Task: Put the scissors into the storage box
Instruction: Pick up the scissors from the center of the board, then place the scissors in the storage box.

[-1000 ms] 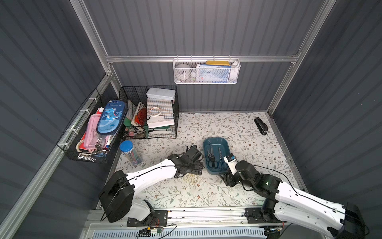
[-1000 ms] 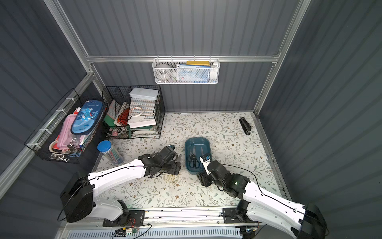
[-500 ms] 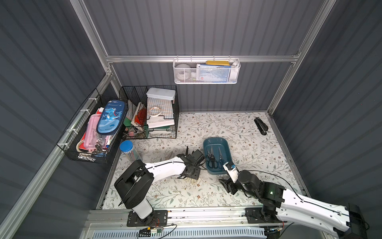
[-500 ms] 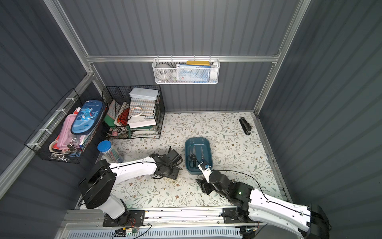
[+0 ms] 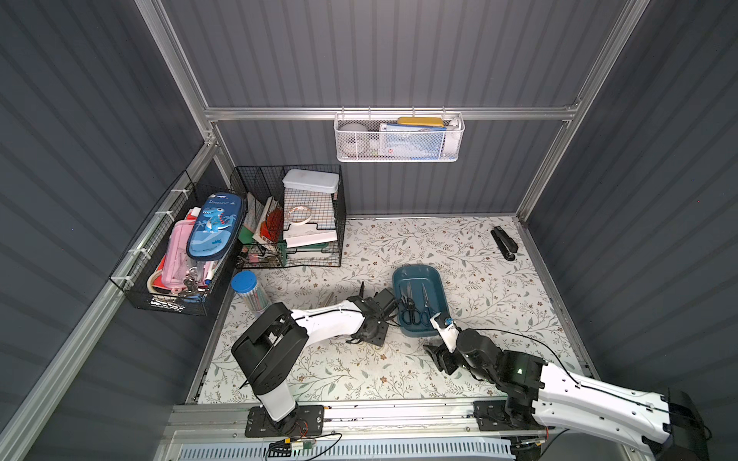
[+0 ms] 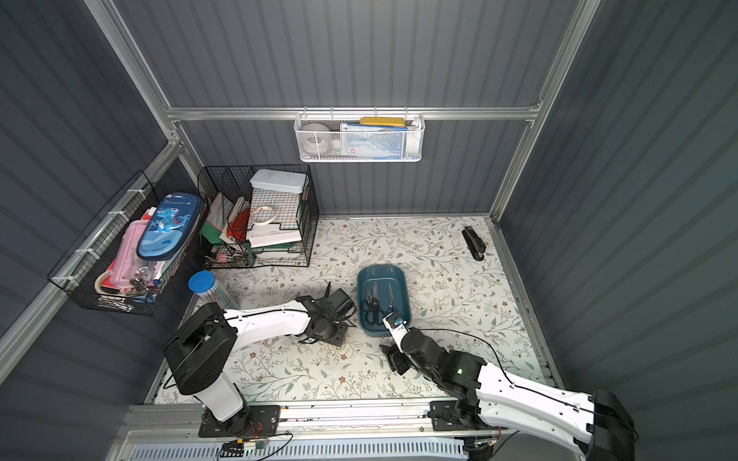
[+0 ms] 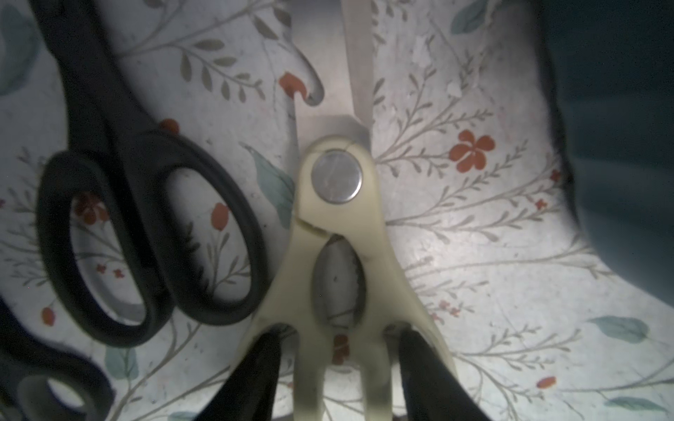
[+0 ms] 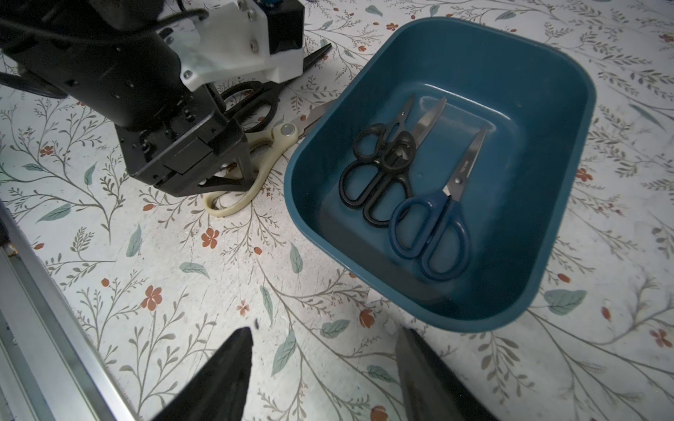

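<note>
The dark teal-blue rounded plastic storage box (image 5: 439, 291) stands about the centre of the floral tabletop (image 5: 499, 279), holding two black-handled steel scissors (image 8: 383, 175) and one blue-handled pair (image 8: 448, 204). The cream-handled kitchen shears (image 7: 339, 218) lie flat on the tabletop just beside the box wall facing the left edge, alongside another black-handled pair (image 7: 120, 145); the left jaws straddle the shears' handle shanks, fingers (image 7: 255, 382) at the outer sides, firm grasp not determinable. Between box and front edge, the right jaws stand released and empty.

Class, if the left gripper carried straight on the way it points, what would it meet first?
The cream kitchen shears: the left gripper points down at their handles, which lie between its jaws.
</note>
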Robot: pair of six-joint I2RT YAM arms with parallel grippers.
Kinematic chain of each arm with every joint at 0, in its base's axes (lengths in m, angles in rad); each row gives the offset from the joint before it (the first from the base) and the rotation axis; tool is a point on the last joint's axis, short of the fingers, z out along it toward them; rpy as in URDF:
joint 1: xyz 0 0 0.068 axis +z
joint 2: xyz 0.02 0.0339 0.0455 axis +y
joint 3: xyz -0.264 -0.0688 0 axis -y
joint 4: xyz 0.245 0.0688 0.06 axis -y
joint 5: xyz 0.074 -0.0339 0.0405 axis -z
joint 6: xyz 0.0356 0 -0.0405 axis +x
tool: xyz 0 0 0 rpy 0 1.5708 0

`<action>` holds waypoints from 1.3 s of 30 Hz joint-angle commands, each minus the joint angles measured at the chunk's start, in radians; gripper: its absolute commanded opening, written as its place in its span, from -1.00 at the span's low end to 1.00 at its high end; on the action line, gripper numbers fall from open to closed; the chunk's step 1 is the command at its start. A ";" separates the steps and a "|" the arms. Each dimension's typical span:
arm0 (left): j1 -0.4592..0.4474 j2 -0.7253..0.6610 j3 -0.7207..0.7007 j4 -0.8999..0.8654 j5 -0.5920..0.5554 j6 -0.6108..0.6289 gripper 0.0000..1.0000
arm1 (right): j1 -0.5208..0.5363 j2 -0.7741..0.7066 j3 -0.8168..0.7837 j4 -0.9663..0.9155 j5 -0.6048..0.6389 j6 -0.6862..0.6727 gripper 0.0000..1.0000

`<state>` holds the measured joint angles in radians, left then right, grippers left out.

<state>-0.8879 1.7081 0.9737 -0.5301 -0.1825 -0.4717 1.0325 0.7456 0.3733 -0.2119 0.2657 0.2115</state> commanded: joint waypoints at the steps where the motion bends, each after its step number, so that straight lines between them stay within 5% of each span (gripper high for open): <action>1: 0.008 0.005 -0.023 -0.002 0.026 0.007 -0.04 | 0.007 0.006 0.013 0.009 0.032 0.005 0.34; 4: 0.008 0.026 -0.014 -0.005 0.032 0.011 -0.37 | 0.008 0.005 0.013 0.008 0.041 0.009 0.34; 14: 0.007 -0.021 0.012 -0.033 -0.015 -0.001 -1.00 | 0.008 -0.007 0.011 0.000 0.056 0.013 0.34; 21: 0.009 -0.162 0.195 -0.173 -0.128 -0.025 -1.00 | 0.012 -0.088 -0.006 -0.017 0.095 0.021 0.32; 26: 0.008 -0.124 0.431 -0.217 -0.173 -0.004 -1.00 | 0.016 -0.186 -0.026 -0.044 0.156 0.038 0.32; 32: 0.002 0.038 0.716 -0.213 -0.055 -0.058 -1.00 | 0.023 -0.302 -0.047 -0.080 0.240 0.060 0.35; 39: -0.012 0.149 0.741 -0.119 0.075 -0.157 -1.00 | 0.024 -0.353 -0.053 -0.110 0.301 0.080 0.36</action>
<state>-0.8898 1.8248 1.7027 -0.6689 -0.1848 -0.5701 1.0512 0.4042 0.3325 -0.2951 0.5121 0.2729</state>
